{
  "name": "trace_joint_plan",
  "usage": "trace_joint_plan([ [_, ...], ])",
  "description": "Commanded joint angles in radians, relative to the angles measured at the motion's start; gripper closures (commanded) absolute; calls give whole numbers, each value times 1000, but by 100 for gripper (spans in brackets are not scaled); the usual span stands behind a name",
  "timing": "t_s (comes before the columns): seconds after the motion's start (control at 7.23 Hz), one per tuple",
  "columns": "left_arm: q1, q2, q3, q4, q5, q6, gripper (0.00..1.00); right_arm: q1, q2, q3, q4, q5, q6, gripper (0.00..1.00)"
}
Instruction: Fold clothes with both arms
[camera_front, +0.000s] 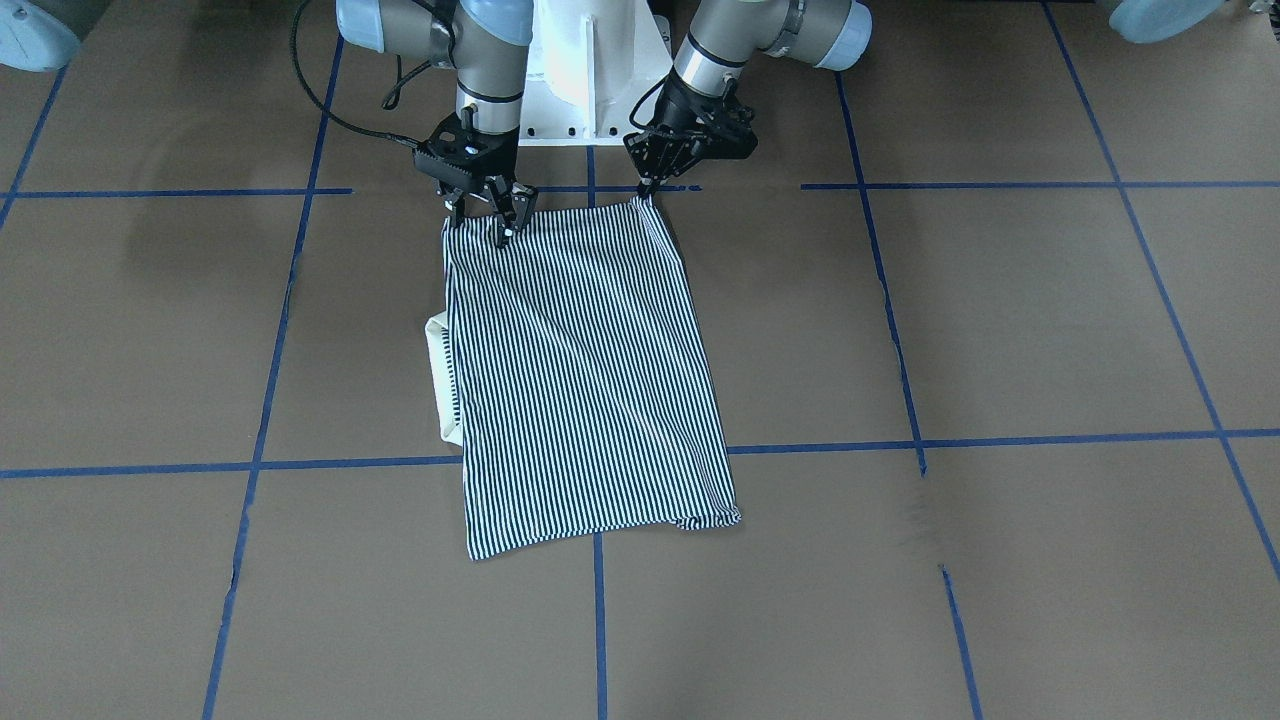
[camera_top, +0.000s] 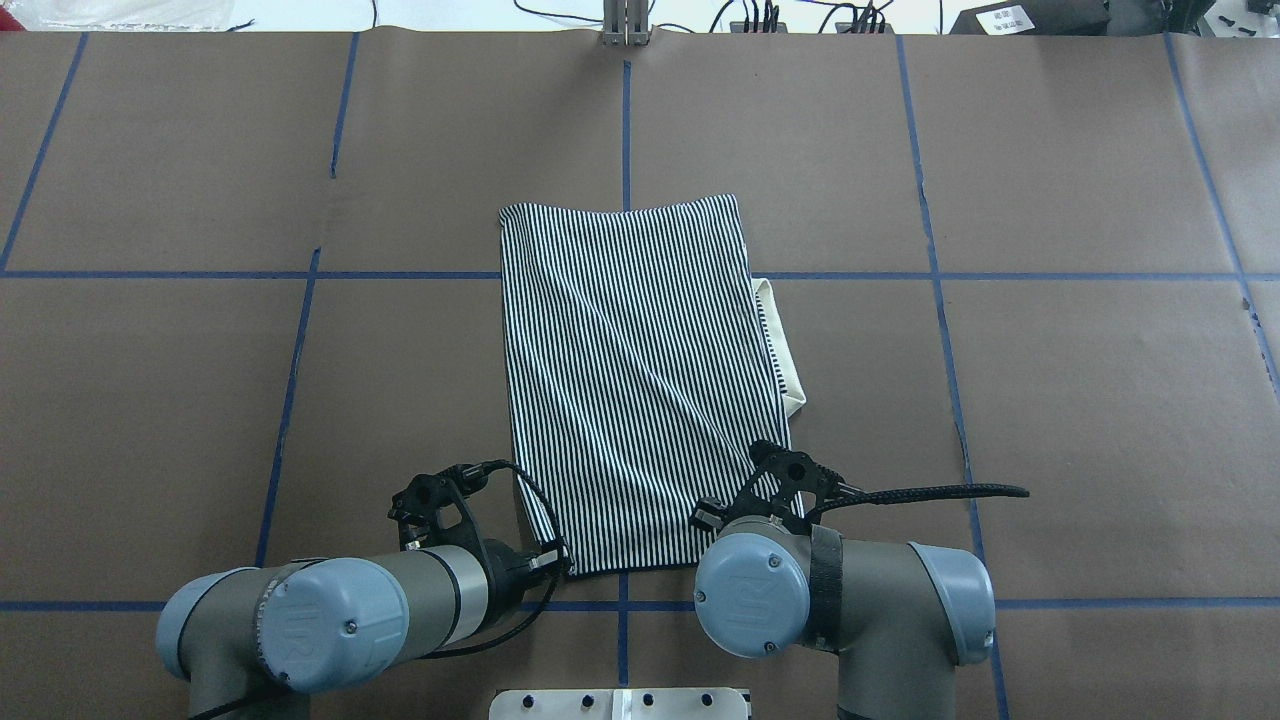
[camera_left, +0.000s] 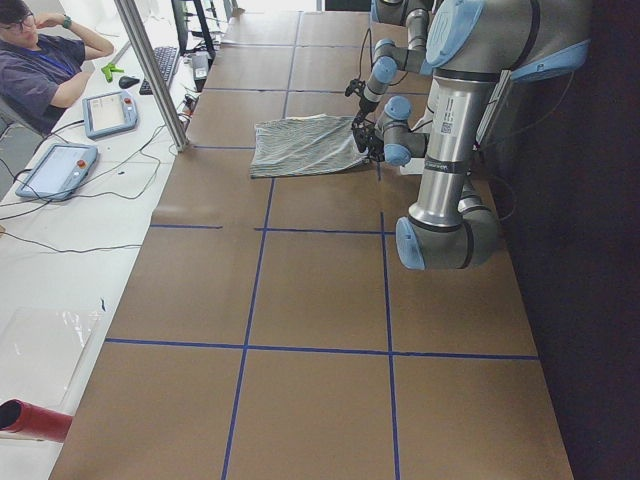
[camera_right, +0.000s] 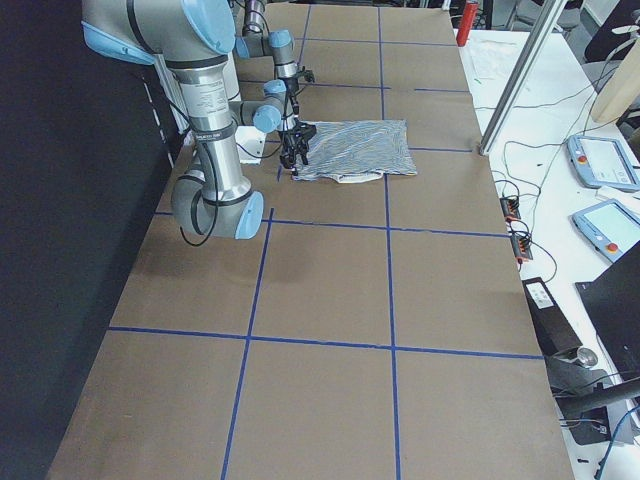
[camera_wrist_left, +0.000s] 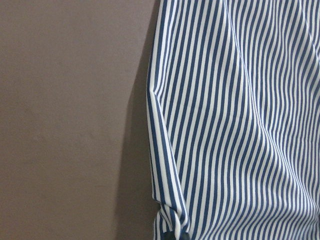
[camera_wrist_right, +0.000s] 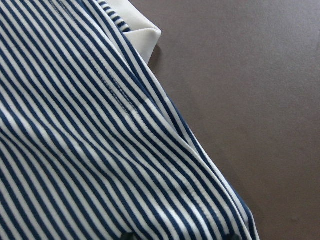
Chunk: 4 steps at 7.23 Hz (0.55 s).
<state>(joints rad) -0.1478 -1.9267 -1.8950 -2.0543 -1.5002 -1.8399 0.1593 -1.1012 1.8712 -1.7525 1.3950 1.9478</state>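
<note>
I see the white pedestal nearest the robot, with both arms bent low over the brown worktop.

The left arm slants steeply down. Its left pincer is clamped on the near left corner of the shirt, and that corner stands up in a small peak. In the left wrist view the stripes gather into a tight pinch at the bottom edge.

The right arm points down at the near right corner. The fingers of the right pincer stand apart, with the tips down at the cloth. In the right wrist view the striped cloth runs between two dark fingertips spread wide. I cannot tell whether they press on it.

The shirt is folded into a long rectangle of thin navy and white stripes. It lies mostly flat in the middle of the worktop, with shallow diagonal creases. Its near edge is by the pincers.

Further out, a cream collar pokes out from under the shirt's right edge. The blue tape lines that mark the worktop in squares pass under the shirt, and its far edge lies just beyond one cross line.
</note>
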Motion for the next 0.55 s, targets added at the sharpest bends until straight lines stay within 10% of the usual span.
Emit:
trace_joint_plan([
  [0.0, 1, 0, -1, 0, 0, 1, 100, 0, 3, -3, 1, -1, 40, 95],
  [0.41, 2, -2, -1, 0, -2, 1, 100, 0, 9, 5, 2, -14, 74, 100],
])
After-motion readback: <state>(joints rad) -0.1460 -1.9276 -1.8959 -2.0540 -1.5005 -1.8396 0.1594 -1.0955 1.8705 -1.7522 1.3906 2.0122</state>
